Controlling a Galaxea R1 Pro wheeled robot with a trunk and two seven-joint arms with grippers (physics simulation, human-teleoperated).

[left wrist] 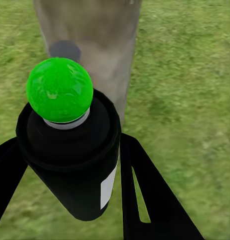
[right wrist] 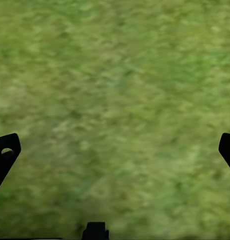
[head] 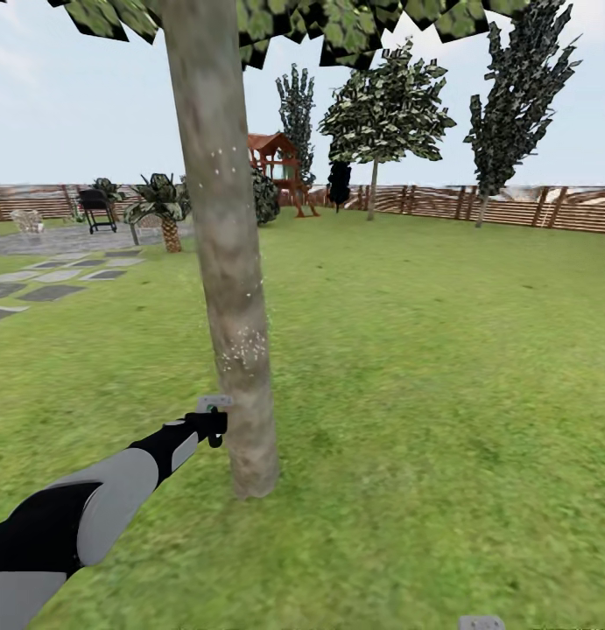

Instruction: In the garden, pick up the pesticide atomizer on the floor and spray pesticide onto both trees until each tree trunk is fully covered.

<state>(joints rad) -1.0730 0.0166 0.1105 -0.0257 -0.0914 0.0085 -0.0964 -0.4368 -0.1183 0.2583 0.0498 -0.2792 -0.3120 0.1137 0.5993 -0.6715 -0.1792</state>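
A thick grey-brown tree trunk (head: pixel 225 262) rises from the lawn right in front of me, its blocky green canopy (head: pixel 276 22) overhead. White spray specks (head: pixel 246 346) dot the bark low down and higher up. My left gripper (head: pixel 216 429) reaches out to the trunk's left side, low down. In the left wrist view it (left wrist: pixel 70 145) is shut on the pesticide atomizer (left wrist: pixel 70 160), a black bottle with a green round cap (left wrist: pixel 60 90), pointing at the tree trunk (left wrist: pixel 95 40) just ahead. My right gripper (right wrist: pixel 117 150) hangs open over bare grass.
Lawn (head: pixel 442 367) spreads wide to the right, ringed by a slatted wooden fence (head: pixel 512 206). Far back stand another leafy tree (head: pixel 385 109), dark conifers (head: pixel 512 96) and a play tower (head: pixel 276 162). At left are stepping stones (head: pixel 52 280), a palm-like plant (head: pixel 162 206) and a grill (head: pixel 96 208).
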